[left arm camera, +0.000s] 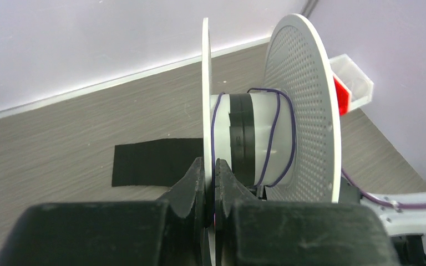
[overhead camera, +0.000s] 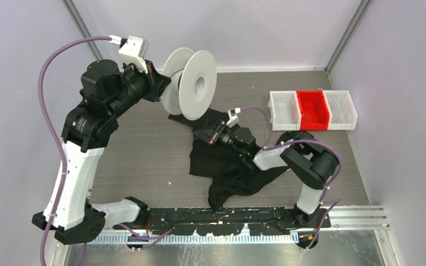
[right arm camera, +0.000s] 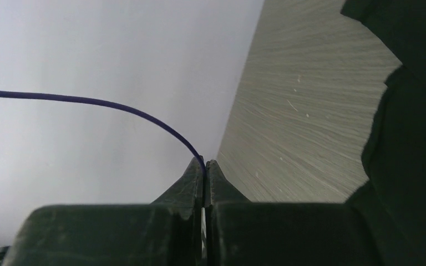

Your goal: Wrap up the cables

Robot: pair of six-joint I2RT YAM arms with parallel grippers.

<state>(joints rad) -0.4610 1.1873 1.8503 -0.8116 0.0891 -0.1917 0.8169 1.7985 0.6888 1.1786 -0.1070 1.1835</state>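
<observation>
A white plastic spool [overhead camera: 191,83] is held up above the table at the back. My left gripper [overhead camera: 163,84] is shut on its thin near flange [left arm camera: 206,83], with the fingertips [left arm camera: 197,169] pinching the rim. The cable [left arm camera: 274,127], a thin purple wire, lies in a few loose turns round the spool's hub beside a black band. My right gripper [overhead camera: 203,133] hovers low over the black cloth, in front of the spool. In the right wrist view it [right arm camera: 205,164] is shut on the cable [right arm camera: 89,101], which arcs away to the left.
A large black cloth [overhead camera: 227,166] lies crumpled mid-table under the right arm; a strip of it [left arm camera: 150,163] shows behind the spool. Three bins, white, red and clear [overhead camera: 313,110], stand at the back right. Walls close the table's sides and back.
</observation>
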